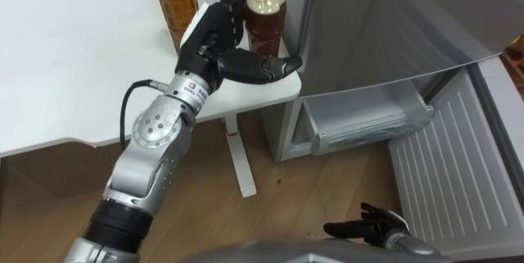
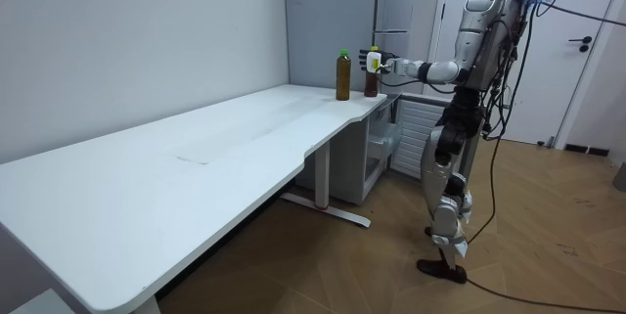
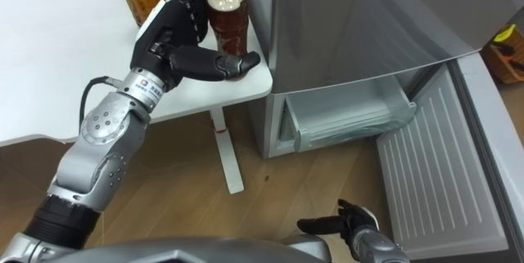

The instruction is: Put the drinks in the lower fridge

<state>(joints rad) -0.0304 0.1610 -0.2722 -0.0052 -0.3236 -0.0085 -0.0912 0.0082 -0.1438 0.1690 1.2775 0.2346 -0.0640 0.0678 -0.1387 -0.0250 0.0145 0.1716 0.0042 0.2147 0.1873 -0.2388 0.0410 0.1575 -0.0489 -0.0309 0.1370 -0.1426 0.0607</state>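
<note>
My left hand (image 1: 214, 35) spread, thumb crossing before the yellow-capped plastic bottle of brown tea (image 1: 270, 24) at twelve o'clock. Likely full, heavy, slick: grip mid-body.

Premises: plain office-type test room. Evidence: long white bench (image 2: 147, 187) on metal legs, grey fridge (image 1: 385, 17) beside it, wood-pattern floor (image 2: 548, 236), white door (image 2: 592, 60), bare walls (image 2: 147, 40).

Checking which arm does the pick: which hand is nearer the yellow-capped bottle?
Left. The left hand is at the yellow-capped bottle, thumb stretched across its front, fingers up beside it. The right hand hangs low by the floor, far from it.
</note>
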